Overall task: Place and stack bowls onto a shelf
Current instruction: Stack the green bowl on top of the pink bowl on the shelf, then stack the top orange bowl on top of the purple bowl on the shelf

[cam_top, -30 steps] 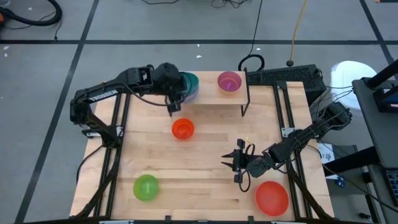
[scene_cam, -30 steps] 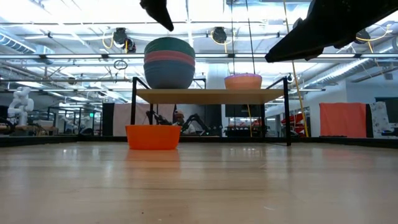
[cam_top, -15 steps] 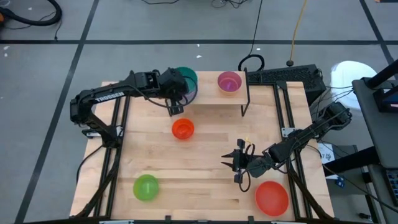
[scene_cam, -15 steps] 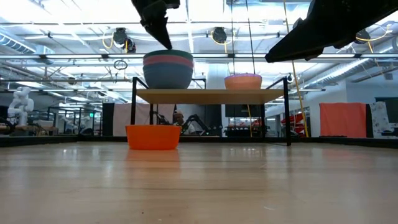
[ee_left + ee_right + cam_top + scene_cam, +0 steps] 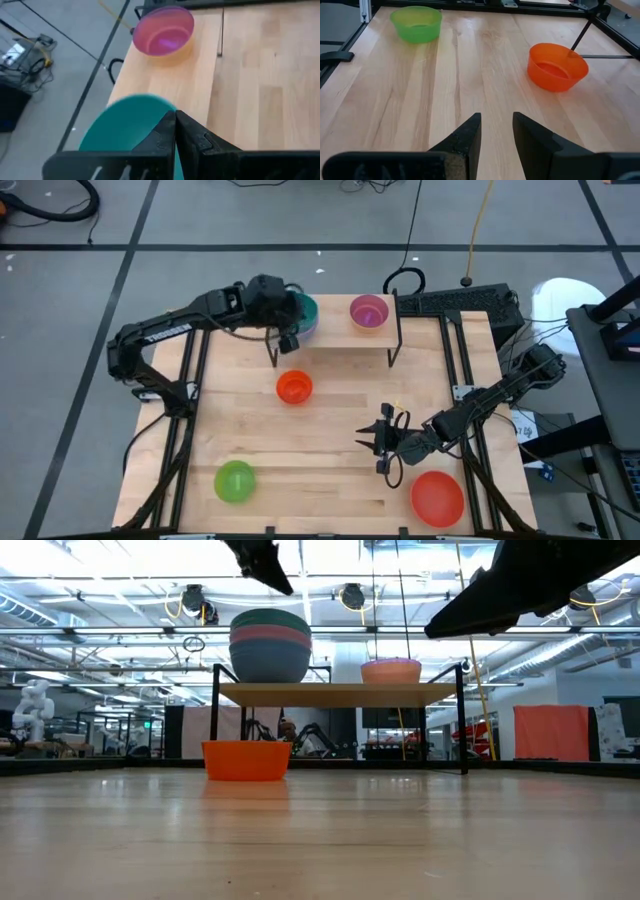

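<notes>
Hovering above the shelf's (image 5: 345, 338) left end, the left end effector (image 5: 290, 340) has its fingers pressed together with nothing between them. Just below it stands a stack of bowls (image 5: 270, 645) on the shelf, teal on top, then pink, then a blue-grey one at the base. A pink bowl (image 5: 368, 311) nested in a peach one sits on the shelf's right part, apart from the stack.

On the surface (image 5: 330, 440), an orange bowl (image 5: 294, 387) rests just in front of the shelf. A green bowl (image 5: 235, 481) lies near the front left corner and a red bowl (image 5: 437, 496) near the front right corner.

The right end effector (image 5: 372, 442) hangs over the surface's right half, beside the red bowl, its fingers partly apart and holding nothing, pointed between the orange and green bowls.
</notes>
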